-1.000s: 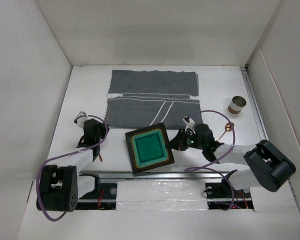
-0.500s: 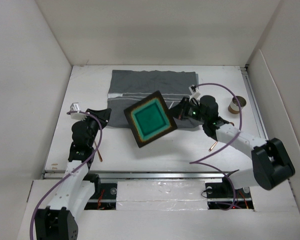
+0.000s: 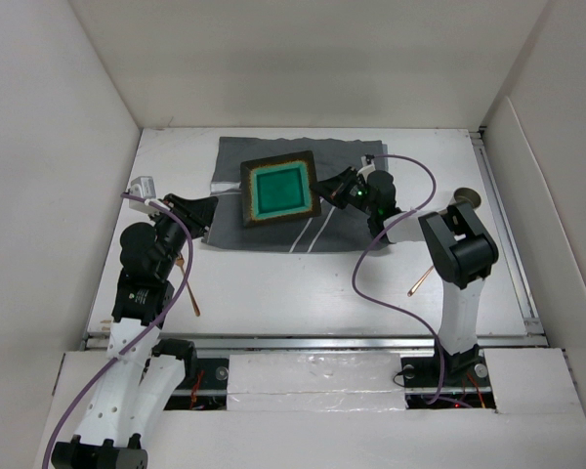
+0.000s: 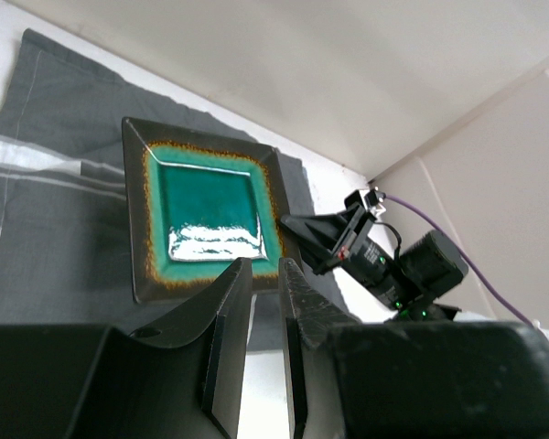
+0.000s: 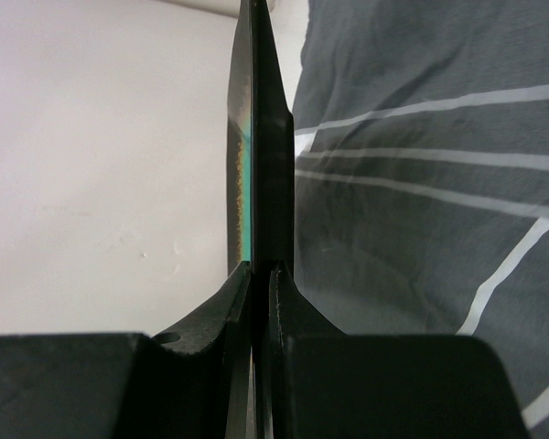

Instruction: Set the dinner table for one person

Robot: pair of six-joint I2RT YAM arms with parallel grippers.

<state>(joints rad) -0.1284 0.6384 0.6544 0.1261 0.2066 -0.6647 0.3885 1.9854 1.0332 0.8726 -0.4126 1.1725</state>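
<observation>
The right jaws are being clenched on the green plate's (image 3: 278, 189) edge to hold it level over the far grey cloth (image 3: 236, 233), while the near-closed left jaws are being held empty.

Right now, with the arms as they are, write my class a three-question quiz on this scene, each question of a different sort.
1. True or false: the right arm's fingers clamp the plate by its edge.
2. Seen from above, the plate is over: A a tray, B the grey cloth, C a wooden board.
3. Fill in: the plate's middle is glazed ___.
Key: 1 true; 2 B; 3 green.
</observation>
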